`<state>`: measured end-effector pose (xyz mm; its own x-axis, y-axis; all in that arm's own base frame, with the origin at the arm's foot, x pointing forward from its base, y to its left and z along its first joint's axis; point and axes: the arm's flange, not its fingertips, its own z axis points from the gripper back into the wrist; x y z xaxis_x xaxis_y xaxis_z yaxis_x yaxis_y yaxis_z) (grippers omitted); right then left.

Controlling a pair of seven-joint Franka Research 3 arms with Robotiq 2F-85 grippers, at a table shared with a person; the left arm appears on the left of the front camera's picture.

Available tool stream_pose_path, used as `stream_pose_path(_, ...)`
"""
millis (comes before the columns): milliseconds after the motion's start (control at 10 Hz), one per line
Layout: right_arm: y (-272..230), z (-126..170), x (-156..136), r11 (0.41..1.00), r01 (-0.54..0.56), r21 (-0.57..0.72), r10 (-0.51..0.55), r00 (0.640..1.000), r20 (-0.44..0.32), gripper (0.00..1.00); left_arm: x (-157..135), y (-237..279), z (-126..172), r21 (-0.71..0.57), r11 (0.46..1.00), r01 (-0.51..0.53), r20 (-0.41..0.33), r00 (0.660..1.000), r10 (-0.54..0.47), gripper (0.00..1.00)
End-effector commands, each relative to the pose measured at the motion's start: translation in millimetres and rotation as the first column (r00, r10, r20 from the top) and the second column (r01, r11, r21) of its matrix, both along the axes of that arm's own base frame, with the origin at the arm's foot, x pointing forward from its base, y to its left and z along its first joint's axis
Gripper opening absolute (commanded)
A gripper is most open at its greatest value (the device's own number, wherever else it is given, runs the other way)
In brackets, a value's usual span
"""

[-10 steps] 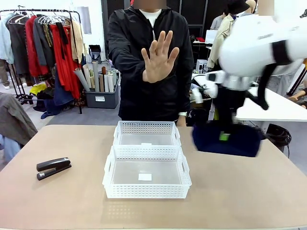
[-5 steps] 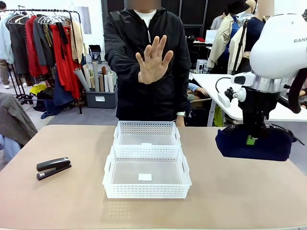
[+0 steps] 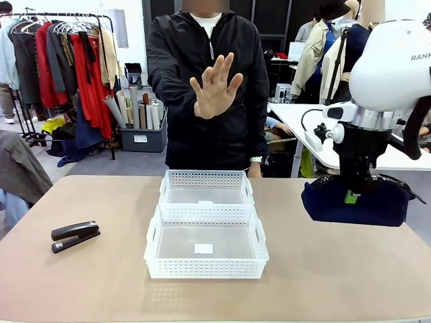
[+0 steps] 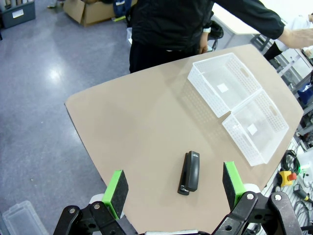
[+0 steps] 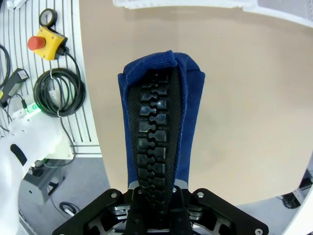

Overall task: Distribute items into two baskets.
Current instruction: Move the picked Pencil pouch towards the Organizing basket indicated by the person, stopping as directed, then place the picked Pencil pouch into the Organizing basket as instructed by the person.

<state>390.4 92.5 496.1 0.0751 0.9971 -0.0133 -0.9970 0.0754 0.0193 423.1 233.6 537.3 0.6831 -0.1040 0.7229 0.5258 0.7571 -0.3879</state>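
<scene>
My right gripper (image 3: 349,196) is shut on the navy-blue pouch (image 3: 355,202) and holds it above the table's right side, to the right of the baskets. In the right wrist view the pouch (image 5: 161,127) hangs lengthwise from the gripper (image 5: 159,211), zip facing the camera. The two white baskets stand end to end mid-table, the near one (image 3: 205,268) and the far one (image 3: 205,179), both with nothing inside. The black stapler (image 3: 75,235) lies at the table's left. My left gripper (image 4: 174,185) hovers open high off to the side of the stapler (image 4: 190,172), with the baskets (image 4: 205,95) (image 4: 239,144) farther off.
A person stands at the far side with a raised open palm (image 3: 215,84) facing me. Beside the table's near edge are a yellow emergency-stop box (image 5: 41,44) and cables (image 5: 58,95). The table (image 3: 337,269) is bare tan around the baskets.
The right arm carried the pouch to the right, away from the baskets, then held nearly still. The person's raised hand shifted slightly left. The stapler and baskets stayed put.
</scene>
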Motion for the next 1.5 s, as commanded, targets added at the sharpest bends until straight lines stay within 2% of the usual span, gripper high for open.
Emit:
stream_pose_path(0, 1.0, 2.8, 2.3, 1.0, 0.003, 0.002, -0.003, 1.0, 0.005, 0.0, 0.0, -0.6, 1.3, 0.0, 1.0, -0.003, 0.003, 1.0, 0.003, 1.0)
stream_pose_path(1400, 1.0, 2.8, 2.3, 1.0, 0.003, 0.002, -0.003, 1.0, 0.005, 0.0, 0.0, -0.6, 1.3, 0.0, 1.0, -0.003, 0.003, 1.0, 0.003, 1.0)
